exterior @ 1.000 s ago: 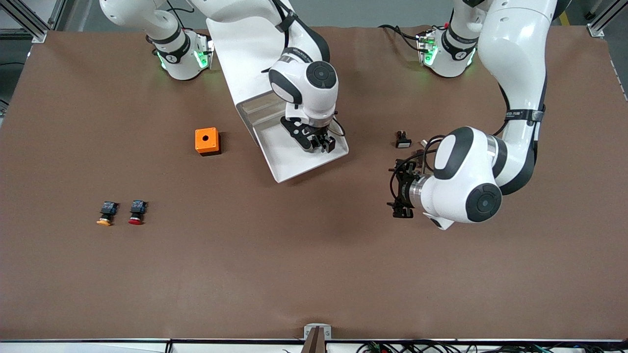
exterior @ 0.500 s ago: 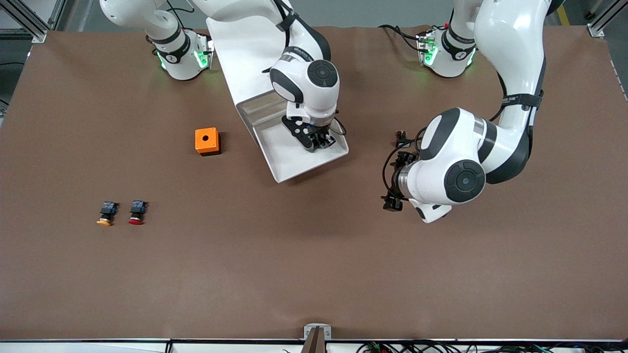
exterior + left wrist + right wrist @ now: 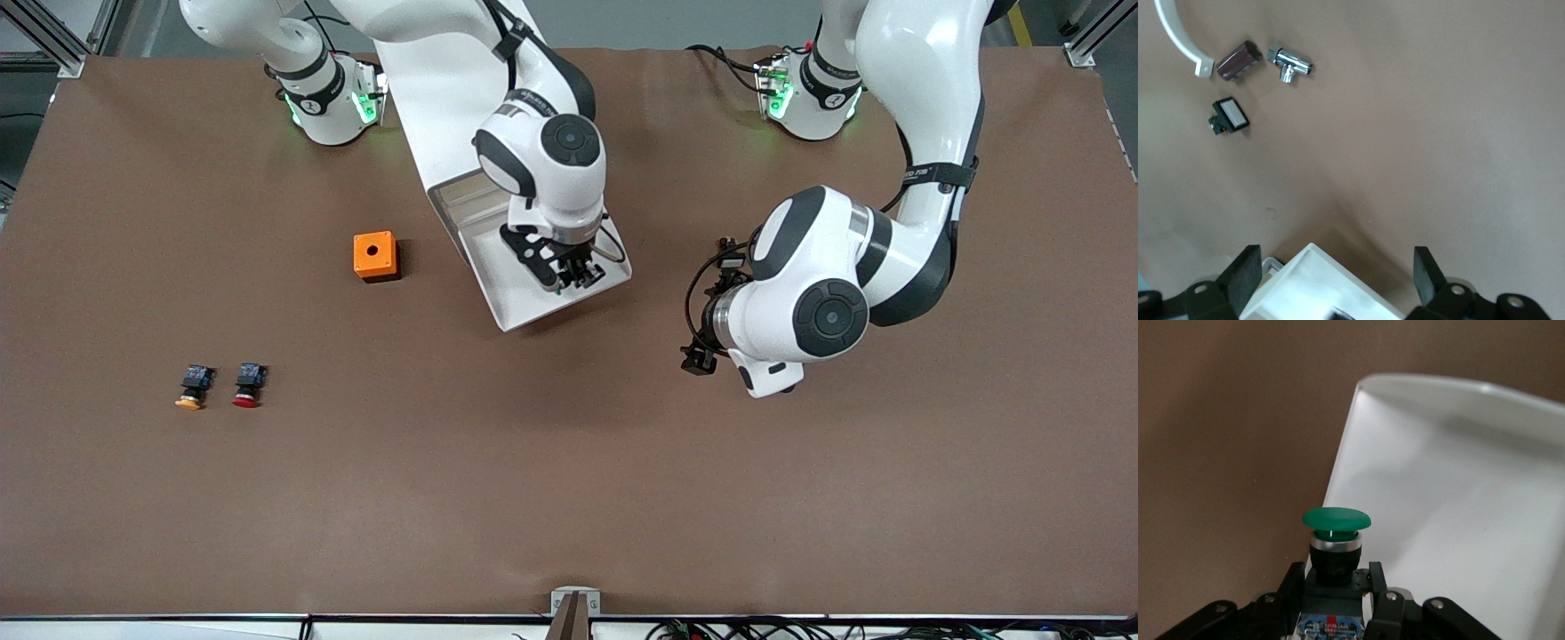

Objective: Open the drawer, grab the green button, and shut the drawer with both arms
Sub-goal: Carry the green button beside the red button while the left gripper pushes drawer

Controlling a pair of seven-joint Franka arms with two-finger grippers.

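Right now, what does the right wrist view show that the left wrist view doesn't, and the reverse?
Right wrist view only: the small push button with a round green cap, held by its black-and-blue body in the shut right gripper over the open white drawer.

Left wrist view only: a chrome T-shaped fitting, a dark reddish-brown block, a small black switch with a white face and a curved white strip, with the open left gripper over a corner of the drawer.

Both: the brown table mat and part of the white drawer.

Orange box (image 3: 374,256); yellow-capped button (image 3: 191,388) beside red-capped button (image 3: 248,386).
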